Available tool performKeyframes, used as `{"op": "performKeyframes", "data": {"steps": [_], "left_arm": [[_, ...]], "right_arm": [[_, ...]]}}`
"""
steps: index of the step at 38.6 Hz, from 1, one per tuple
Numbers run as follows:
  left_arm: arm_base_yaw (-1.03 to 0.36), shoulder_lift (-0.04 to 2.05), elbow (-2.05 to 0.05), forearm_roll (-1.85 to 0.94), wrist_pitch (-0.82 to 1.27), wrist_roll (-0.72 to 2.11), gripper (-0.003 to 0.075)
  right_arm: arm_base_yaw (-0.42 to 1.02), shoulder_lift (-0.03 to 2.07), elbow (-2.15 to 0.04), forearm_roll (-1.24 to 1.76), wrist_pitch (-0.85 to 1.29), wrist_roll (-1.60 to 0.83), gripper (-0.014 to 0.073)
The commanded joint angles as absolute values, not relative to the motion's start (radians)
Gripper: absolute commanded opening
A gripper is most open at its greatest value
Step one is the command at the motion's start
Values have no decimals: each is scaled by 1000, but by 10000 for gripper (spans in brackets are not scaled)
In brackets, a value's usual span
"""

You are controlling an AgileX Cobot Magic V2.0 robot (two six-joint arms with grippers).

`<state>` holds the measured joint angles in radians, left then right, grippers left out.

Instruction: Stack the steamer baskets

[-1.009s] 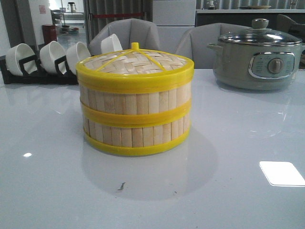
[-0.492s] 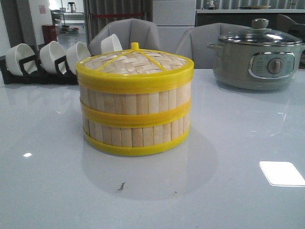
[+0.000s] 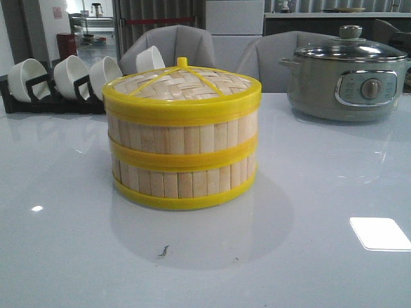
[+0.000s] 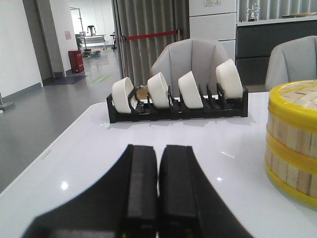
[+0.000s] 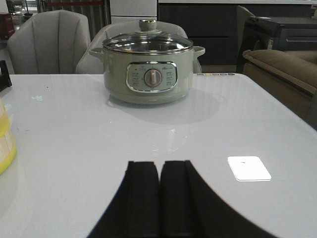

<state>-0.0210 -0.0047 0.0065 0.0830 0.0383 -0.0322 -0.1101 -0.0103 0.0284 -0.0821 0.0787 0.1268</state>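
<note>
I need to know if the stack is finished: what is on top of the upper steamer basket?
A woven lid with a yellow rim and small knob sits on the upper steamer basket, which rests on the lower steamer basket. The lid hides both interiors.

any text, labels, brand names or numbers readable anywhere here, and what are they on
None can be read.
Electric pot: markings around the dial on its control panel, too small and blurred.
Red sign on the far wall: blurred.
Paper on the cabinet: unreadable.
Steamer baskets, lid, bowls and rack: no text visible.
</note>
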Motion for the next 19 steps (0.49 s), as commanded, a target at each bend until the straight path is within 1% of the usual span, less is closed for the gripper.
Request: {"op": "performKeyframes", "data": {"steps": [1,19], "left_arm": [[-19,-19,7,82,-53,-44,89],[-19,-17,7,82,-53,-44,89]], "right_arm": [[-101,-31,15,-78,0,132,66],[-99,-31,15,-65,-11,134,66]]}}
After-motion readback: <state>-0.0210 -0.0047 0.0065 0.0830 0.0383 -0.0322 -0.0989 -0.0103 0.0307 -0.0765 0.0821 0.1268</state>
